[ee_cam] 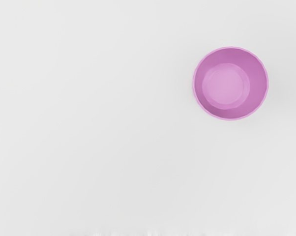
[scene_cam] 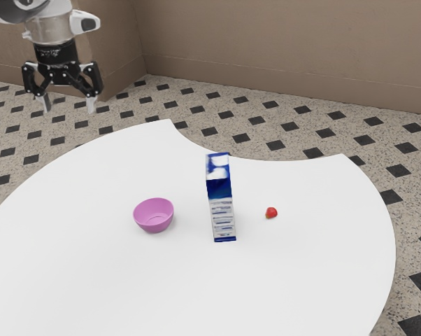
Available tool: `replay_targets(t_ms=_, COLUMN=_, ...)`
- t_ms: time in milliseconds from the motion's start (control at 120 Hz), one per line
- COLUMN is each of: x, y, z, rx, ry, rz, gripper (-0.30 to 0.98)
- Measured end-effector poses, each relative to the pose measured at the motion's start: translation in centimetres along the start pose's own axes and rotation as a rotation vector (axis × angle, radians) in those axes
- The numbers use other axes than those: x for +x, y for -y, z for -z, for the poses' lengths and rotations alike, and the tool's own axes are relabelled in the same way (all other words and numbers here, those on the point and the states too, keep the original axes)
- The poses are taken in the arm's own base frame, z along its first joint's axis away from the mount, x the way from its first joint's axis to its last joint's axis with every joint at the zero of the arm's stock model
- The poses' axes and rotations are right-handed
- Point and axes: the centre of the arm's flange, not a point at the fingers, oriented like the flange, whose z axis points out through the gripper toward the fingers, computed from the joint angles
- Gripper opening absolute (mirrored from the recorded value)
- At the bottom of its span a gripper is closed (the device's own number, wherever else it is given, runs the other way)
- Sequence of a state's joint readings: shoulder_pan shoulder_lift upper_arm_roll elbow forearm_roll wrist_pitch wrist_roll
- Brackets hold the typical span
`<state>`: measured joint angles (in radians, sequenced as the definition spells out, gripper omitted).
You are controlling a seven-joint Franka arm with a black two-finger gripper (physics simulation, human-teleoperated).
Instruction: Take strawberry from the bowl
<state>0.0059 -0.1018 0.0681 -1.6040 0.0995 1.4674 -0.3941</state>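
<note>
Gripper (scene_cam: 69,105) open: I see its two fingers (scene_cam: 91,103) standing well apart, tips pointing down, nothing between them. It hangs raised at the exterior view's upper left, below the white arm (scene_cam: 48,26), well apart from everything on the table (scene_cam: 301,273).

Nearest to it of the small things, the bowl (scene_cam: 154,217): pink, round, upright on the table. My wrist view looks down into it, with the sloping inner wall and paler bottom in plain sight.

Next, toward the exterior view's right, the carton (scene_cam: 221,203), blue and white, standing upright near the bowl. Strawberry (scene_cam: 271,213) beyond that, small and red, lying directly on the table; the carton stands between it and the bowl, touching neither.

Table white, its outer edge rounded, with a scooped-out curve behind the carton. Farther out, speckled floor (scene_cam: 268,117) with dark diamonds, then a brown wall (scene_cam: 280,42).
</note>
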Motion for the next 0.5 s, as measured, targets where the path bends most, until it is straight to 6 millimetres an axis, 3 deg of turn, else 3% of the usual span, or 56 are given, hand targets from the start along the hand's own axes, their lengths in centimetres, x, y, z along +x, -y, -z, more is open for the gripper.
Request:
replay_targets(t_ms=92, x=0.7, y=1.6, z=-1.8, rx=0.007, ry=0.035, rz=-0.069, gripper=0.68)
replay_targets(t_ms=167, x=1.3, y=1.5, z=-3.0, rx=0.012, ry=0.04, rz=-0.141, gripper=0.69)
replay_targets(t_ms=275, x=2.3, y=1.1, z=-2.5, rx=0.01, ry=0.013, rz=-0.232, gripper=0.69)
replay_targets(t_ms=408, x=1.6, y=-1.4, z=-1.9, rx=0.008, ry=-0.011, rz=-0.366, gripper=0.69)
replay_targets(t_ms=500, x=1.2, y=-2.0, z=-1.5, rx=0.006, ry=-0.022, rz=-0.427, gripper=0.69)
